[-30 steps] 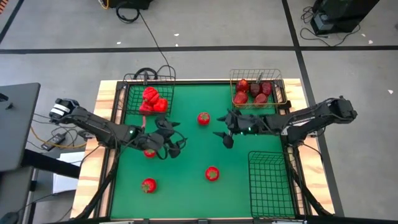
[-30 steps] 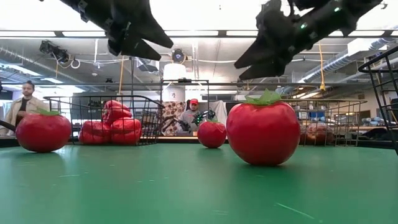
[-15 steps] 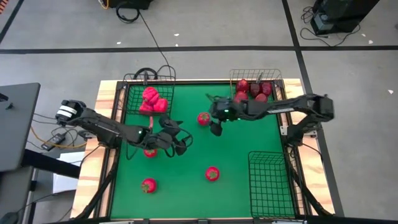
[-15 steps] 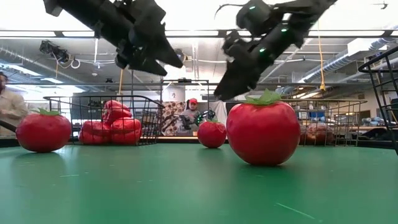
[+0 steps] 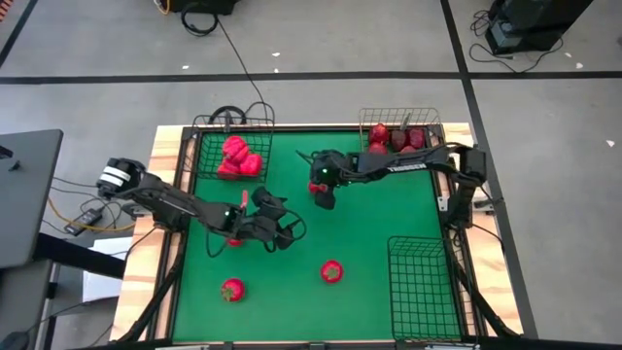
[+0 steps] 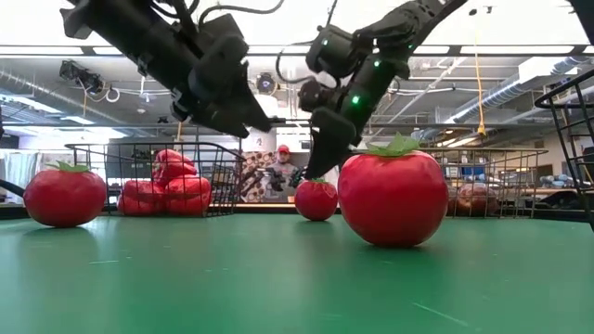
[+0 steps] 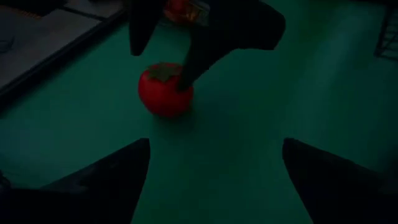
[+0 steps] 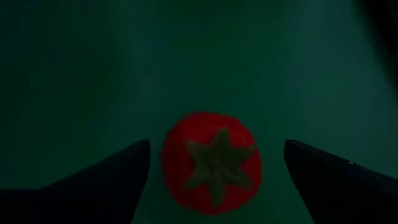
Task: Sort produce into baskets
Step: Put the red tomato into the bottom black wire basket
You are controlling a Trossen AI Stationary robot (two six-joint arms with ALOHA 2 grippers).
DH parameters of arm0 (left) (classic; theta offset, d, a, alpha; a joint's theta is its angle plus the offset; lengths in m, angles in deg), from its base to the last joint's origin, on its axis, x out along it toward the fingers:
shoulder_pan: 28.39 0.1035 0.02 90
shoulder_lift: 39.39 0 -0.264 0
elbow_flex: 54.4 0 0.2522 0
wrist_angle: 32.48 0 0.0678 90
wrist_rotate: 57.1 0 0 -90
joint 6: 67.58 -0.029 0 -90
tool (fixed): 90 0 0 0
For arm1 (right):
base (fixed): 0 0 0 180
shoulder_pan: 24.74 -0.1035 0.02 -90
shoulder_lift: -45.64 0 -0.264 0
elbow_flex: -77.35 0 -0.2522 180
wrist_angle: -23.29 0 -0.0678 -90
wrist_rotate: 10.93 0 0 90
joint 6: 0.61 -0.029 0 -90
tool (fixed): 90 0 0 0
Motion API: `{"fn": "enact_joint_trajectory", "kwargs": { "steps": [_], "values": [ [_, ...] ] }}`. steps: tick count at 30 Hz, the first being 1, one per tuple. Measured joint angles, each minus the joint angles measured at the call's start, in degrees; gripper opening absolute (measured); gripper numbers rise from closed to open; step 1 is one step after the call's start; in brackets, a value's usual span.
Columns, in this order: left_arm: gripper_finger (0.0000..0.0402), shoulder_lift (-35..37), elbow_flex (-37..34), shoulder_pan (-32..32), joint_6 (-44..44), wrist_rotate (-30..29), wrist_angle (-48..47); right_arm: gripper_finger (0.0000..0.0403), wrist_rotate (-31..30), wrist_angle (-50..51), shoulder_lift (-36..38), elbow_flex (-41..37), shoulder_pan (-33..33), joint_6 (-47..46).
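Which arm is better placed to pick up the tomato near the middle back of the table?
The right. The right gripper hangs open directly over that tomato, a finger on each side. The left gripper is open too, but farther away, only facing the tomato from nearer the table's middle.

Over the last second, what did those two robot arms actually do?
The right gripper swept from beside the gold basket across the mat and now hangs, fingers open, over the tomato near the table's far middle, not yet gripping it. The left gripper edged a little toward the table's centre, fingers open. The other tomatoes, the peppers and the baskets stayed put.
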Motion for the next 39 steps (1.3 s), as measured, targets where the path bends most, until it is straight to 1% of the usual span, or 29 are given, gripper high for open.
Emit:
{"fn": "enact_joint_trajectory", "kwargs": {
  "steps": [5,10,13,15,17,24,27,29,34,39],
  "values": [
    [0.0371,-1.4,0.0,0.0,0.1,0.0,-0.2,0.0398,0.0,1.3,-2.5,0.1,0.7,-2.1],
    [0.0371,-2.1,0.0,0.0,-0.1,0.5,-0.5,0.0394,-2.2,1.0,-2.9,0.1,0.5,-4.2],
    [0.0371,-2.1,0.0,0.0,-0.2,0.5,-0.4,0.0388,-1.3,0.6,-2.9,0.1,0.3,-4.5],
    [0.0371,-2.1,0.0,0.0,-0.2,0.5,-0.5,0.0378,-1.0,0.4,-2.9,0.1,0.3,-4.6],
    [0.0371,-2.1,0.0,0.0,-0.2,0.5,-0.4,0.0360,-1.2,0.4,-2.9,0.1,0.3,-4.6],
    [0.0371,-2.1,0.0,0.0,-0.1,0.5,-0.5,0.0261,-1.4,0.4,-2.9,0.1,0.4,-5.3],
    [0.0371,-2.1,0.0,0.0,0.3,0.6,-0.5,0.0230,-1.5,0.3,-2.9,0.1,0.4,-5.8],
    [0.0371,-2.1,0.0,-0.1,0.9,0.6,-0.5,0.0222,-1.5,0.3,-2.9,0.1,0.4,-5.8],
    [0.0371,-2.1,0.0,-0.2,1.4,0.6,-0.5,0.0225,-1.5,0.8,-2.4,0.1,0.3,-5.7],
    [0.0371,-2.1,0.0,-0.2,2.5,0.6,-0.5,0.0226,-1.5,3.6,1.0,0.1,-1.0,-5.8]
  ]
}}
